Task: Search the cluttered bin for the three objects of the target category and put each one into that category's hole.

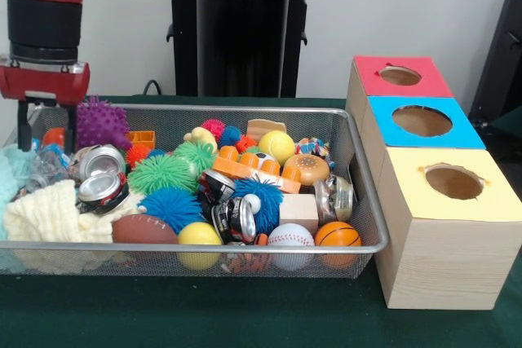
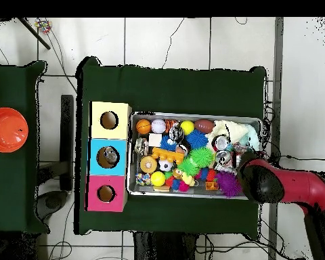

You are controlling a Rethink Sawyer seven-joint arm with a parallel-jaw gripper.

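Showing: a wire basket [image 1: 363, 201] crammed with toys, on a green table [image 1: 245, 315].
Gripper: the gripper [image 1: 47, 128] hangs over the basket's far corner on the picture's left, its two dark fingers [image 1: 24, 124] apart, holding nothing.
Nearby: a purple spiky ball [image 1: 102, 122] sits just beside the fingers; crushed cans [image 1: 102, 177] lie below.
Boxes: red box [image 1: 400, 79], blue box [image 1: 420, 124] and yellow box [image 1: 453, 189] stand in a row beside the basket, each with a round hole on top.

Robot lab — pedestal [image 1: 241, 30], green-clothed table [image 2: 172, 84], floor cables [image 2: 166, 46].
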